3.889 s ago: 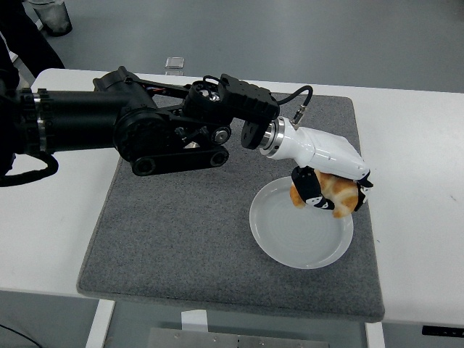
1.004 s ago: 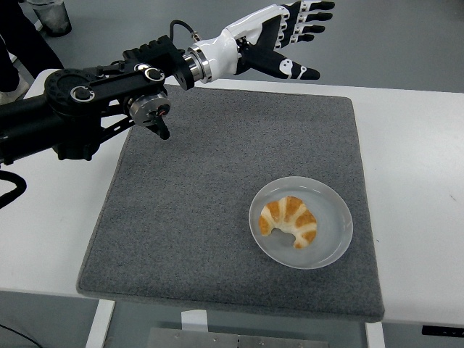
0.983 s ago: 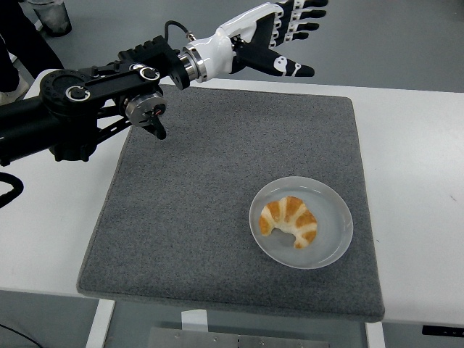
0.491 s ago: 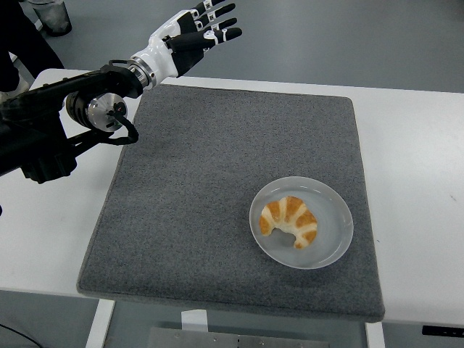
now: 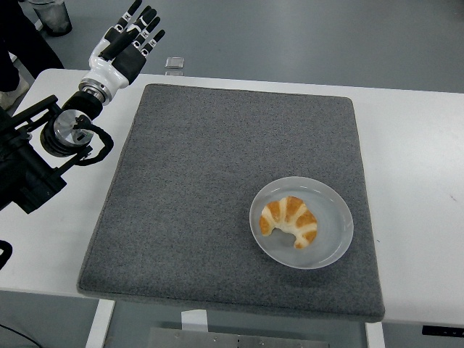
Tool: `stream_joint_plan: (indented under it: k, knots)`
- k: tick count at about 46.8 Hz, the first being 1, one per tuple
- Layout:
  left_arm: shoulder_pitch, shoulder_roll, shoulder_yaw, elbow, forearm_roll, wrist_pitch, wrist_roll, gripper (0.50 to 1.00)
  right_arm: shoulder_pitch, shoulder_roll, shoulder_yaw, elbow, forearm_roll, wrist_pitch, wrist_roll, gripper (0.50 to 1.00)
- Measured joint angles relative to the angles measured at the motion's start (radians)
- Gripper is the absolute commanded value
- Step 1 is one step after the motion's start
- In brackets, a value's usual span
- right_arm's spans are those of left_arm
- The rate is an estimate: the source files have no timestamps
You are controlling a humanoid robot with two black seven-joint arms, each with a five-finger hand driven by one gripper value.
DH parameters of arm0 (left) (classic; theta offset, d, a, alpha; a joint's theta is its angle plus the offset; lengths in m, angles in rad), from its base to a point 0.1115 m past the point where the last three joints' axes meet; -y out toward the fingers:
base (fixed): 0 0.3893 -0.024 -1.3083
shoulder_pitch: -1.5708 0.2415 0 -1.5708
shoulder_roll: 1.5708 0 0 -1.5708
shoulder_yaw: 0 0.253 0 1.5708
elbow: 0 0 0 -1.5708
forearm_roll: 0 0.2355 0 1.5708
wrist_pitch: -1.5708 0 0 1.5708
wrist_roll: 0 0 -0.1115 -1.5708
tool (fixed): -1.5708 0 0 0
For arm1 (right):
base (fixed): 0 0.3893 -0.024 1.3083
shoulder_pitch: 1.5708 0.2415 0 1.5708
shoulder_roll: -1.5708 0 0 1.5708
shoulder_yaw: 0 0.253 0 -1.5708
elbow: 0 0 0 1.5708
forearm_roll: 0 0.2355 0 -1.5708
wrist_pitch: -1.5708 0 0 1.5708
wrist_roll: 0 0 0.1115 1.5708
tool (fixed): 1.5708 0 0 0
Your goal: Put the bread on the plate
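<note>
Your left hand hovers at the far left with fingers spread wide and empty, while the bread lies well apart to its near right, already on the plate, curved ends pointing near-left.

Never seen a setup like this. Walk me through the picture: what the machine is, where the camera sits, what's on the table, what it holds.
This is a humanoid robot's view from a camera high on its own side, looking down over a white table. The black arm entering from the left ends in a five-fingered left hand, raised at the far left corner, fingers spread, holding nothing. The right arm is out of view. A grey mat covers the table's middle. On it sits a white plate with the bread, a croissant, lying on it.
</note>
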Motion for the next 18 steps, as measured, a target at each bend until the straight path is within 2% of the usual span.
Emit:
stream_joint_plan:
  k: [6, 18]
  knots:
    - [0.019, -0.006, -0.001, 0.021, -0.066, 0.0, -0.004, 0.996, 0.0, 0.0, 0.001, 0.0, 0.0, 0.003, 0.0, 0.952]
    - [0.023, -0.094, -0.055, 0.116, -0.075, -0.009, -0.009, 0.999, 0.0, 0.0, 0.003, 0.003, 0.003, 0.004, 0.0, 0.952]
